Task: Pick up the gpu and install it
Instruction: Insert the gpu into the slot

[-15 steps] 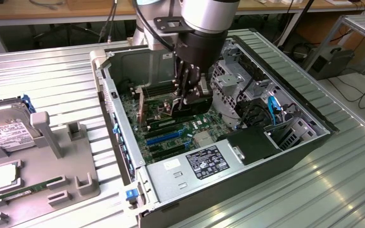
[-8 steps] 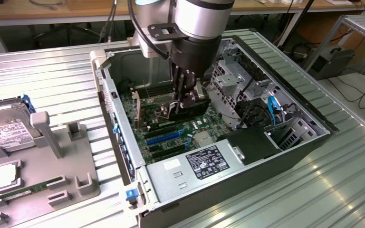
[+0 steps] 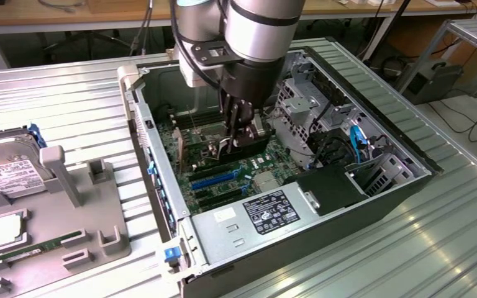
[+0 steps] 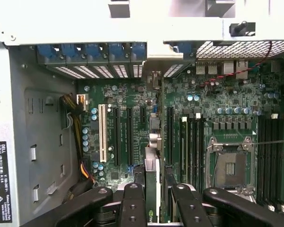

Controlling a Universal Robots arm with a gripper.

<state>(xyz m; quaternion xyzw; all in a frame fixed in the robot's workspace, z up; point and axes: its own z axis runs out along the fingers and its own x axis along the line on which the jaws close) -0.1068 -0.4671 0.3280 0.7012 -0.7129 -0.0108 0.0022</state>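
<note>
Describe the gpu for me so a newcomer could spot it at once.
Look into the open computer case, down at the green motherboard with its rows of long slots. Above those slots the gripper's black fingers clamp the gpu. Unlike the fixed black and white slots around it, it is a thin black card, green when seen edge-on, with a silver strip along it.

Ribbed, dull silver metal table (image 3: 437,248); matt grey sheet-metal computer case (image 3: 222,239); glossy green motherboard (image 4: 127,137); matt black plastic fingers (image 4: 132,208).
</note>
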